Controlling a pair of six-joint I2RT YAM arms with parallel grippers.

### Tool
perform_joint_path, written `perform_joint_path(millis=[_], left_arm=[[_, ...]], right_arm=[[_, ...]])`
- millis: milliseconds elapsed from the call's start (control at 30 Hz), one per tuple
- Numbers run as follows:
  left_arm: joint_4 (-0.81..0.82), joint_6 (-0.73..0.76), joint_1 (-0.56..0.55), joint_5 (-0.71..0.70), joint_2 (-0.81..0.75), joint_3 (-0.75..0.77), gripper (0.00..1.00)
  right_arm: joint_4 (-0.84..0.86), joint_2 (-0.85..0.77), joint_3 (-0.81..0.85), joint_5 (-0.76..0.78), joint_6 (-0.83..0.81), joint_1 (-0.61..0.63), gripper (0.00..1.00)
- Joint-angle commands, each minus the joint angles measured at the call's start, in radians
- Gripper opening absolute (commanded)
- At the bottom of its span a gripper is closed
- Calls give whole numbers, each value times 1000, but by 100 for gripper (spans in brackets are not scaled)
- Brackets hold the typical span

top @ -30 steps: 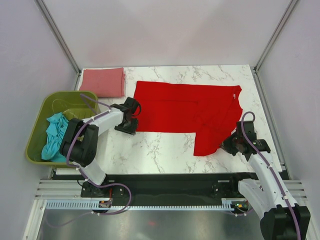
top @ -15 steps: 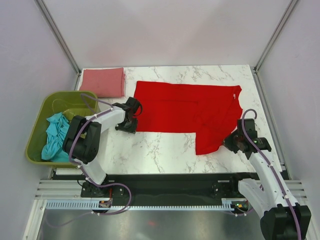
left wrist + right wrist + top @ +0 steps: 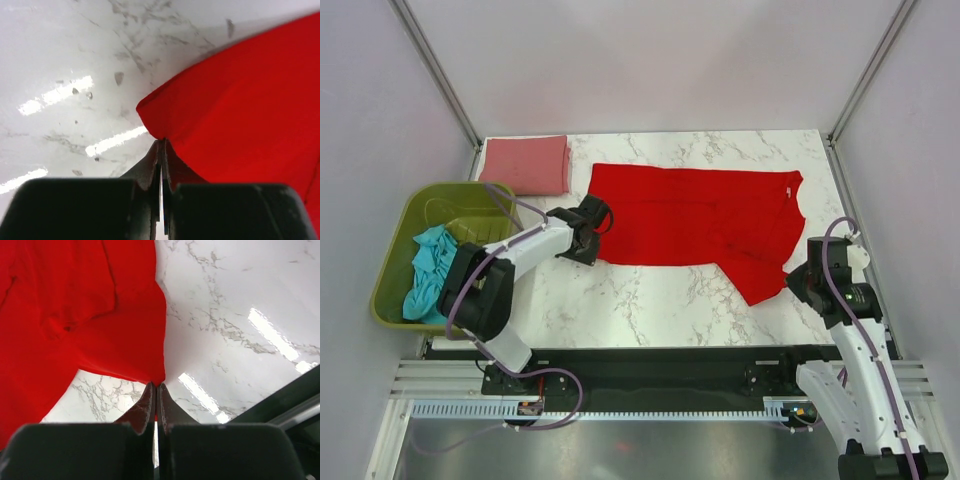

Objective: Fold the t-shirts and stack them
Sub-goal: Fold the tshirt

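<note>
On the table (image 3: 650, 300) the red shirt (image 3: 700, 215) lies spread, left gripper (image 3: 161, 146) and right gripper (image 3: 156, 387) both pinched tight on its near corners by mere edges, so I judge either bite may slip on lifting, dropping a corner and skewing the fold.

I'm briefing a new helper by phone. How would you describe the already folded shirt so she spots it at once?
Start at the white marble table and go to its far left corner, just past the green basket. The folded shirt lies there as a neat dusty pink rectangle, unlike the red shirt spread flat beside it and the teal one crumpled in the basket.
</note>
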Motion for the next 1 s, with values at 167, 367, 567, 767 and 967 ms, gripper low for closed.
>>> perform_joint_path(millis=[167,367,567,767,967], left_arm=[[-18,40,-32,-80,-103,-57,2],[-29,58,-30,-123,-116,-57,2],[-32,114,-33,-115,-78,8,2],[-32,147,-44,-169,-51,83,2],[-33,242,-38,-210,64,262,2]], right_arm=[[-168,-61,108,126,-48,3,0],[-203,-55,110,134,-82,5,0],[-112,-55,23,85,-122,3,0],[-39,121,88,123,-178,2,0],[10,353,258,195,-273,2,0]])
